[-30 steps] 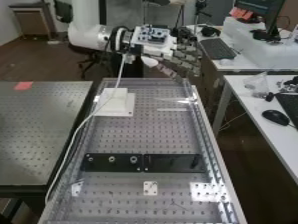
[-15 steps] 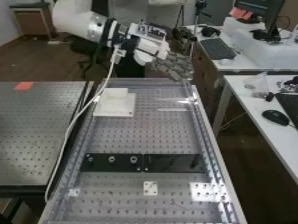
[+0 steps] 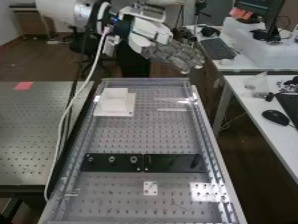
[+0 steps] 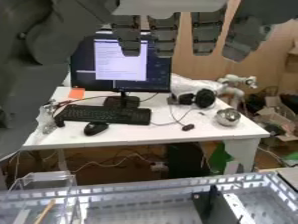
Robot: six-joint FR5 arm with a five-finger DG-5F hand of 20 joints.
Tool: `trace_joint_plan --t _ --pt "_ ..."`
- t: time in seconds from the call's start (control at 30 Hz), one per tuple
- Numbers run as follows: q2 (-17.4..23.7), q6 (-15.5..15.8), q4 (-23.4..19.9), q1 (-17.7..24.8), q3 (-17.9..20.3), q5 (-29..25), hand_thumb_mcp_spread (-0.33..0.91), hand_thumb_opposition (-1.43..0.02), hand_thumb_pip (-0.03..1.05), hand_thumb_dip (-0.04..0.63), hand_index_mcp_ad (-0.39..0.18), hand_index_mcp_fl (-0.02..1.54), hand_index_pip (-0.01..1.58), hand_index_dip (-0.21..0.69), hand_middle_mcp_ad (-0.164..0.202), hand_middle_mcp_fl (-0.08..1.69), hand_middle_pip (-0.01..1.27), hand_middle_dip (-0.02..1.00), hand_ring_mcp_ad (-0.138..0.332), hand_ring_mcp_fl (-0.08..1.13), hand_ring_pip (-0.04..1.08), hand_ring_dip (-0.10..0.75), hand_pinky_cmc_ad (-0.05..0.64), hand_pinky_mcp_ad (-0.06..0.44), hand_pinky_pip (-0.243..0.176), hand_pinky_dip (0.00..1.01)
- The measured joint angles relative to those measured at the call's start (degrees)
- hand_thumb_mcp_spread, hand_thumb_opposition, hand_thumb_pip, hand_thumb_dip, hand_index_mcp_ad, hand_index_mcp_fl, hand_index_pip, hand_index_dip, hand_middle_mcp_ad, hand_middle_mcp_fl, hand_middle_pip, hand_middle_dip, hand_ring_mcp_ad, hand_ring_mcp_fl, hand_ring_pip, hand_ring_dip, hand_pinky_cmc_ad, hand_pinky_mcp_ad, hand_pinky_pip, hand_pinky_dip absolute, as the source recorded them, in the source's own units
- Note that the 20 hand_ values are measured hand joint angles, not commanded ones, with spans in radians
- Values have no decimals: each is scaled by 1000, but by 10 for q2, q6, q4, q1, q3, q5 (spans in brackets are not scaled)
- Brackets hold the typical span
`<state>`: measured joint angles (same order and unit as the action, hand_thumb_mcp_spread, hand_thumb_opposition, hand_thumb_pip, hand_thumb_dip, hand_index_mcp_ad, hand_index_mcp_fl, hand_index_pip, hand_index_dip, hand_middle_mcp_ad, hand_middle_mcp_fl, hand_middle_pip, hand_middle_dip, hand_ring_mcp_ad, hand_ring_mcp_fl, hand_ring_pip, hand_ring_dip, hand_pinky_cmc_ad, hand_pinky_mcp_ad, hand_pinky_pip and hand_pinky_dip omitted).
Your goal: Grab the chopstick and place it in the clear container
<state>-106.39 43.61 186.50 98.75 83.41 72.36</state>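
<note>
Chopstick point(image 4: 45, 212) slants at the clear container point(image 4: 46, 178) on the counter point(image 3: 146, 135) in the wrist view, inside or out unclear; in the high view the hand point(image 3: 174, 54), empty, fingers nearly straight, hangs near the counter's far end.

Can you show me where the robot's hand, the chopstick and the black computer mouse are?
Robot's hand point(image 3: 174, 53): high view, on its grey fingers.
Chopstick point(image 4: 45, 212): wrist view, middle of the stick.
Computer mouse point(image 3: 275, 117): high view, middle of its top.
</note>
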Motion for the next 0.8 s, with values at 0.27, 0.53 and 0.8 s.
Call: trace_joint_plan --t 0.27,0.53,0.8 --pt "13 -3 -1 -36 -21 44 194 -696 347 0 -51 24 16 108 113 -63 87 75 220 12 0 -33 511 298 -239 133" --pt "27 -31 -22 -70 -16 105 194 -696 344 0 -40 23 19 93 117 -63 89 75 218 12 2 -33 543 298 -239 133" --pt "30 -38 -40 -68 -11 106 194 -696 342 0 -44 23 24 87 119 -63 89 68 222 12 0 -33 541 298 -239 133"
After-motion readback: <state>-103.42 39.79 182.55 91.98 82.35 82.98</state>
